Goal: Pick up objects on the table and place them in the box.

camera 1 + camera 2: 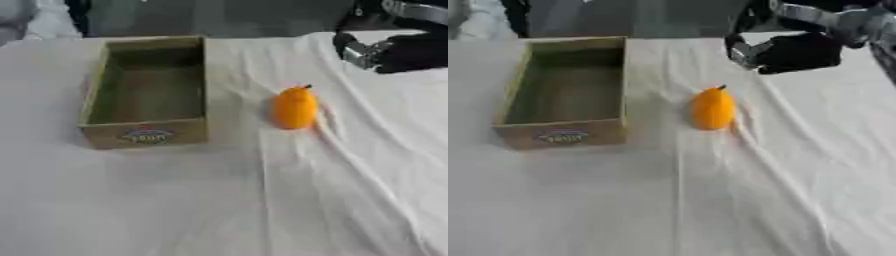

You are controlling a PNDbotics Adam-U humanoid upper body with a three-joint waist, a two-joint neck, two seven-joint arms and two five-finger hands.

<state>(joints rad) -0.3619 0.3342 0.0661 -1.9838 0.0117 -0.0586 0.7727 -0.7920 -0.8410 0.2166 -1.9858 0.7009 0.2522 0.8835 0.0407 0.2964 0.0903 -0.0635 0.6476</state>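
Fingers of the right hand (pixel 794 52) blur into one dark mass near the surface's (pixel 710 200) far right corner; whether they're curled I cannot tell. Nothing in them. An orange fruit (pixel 712 108) stands mid-surface, right of the open box (pixel 562 90).

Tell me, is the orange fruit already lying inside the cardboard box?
No, the orange fruit stands on the white cloth to the right of the cardboard box, whose inside shows nothing in it.
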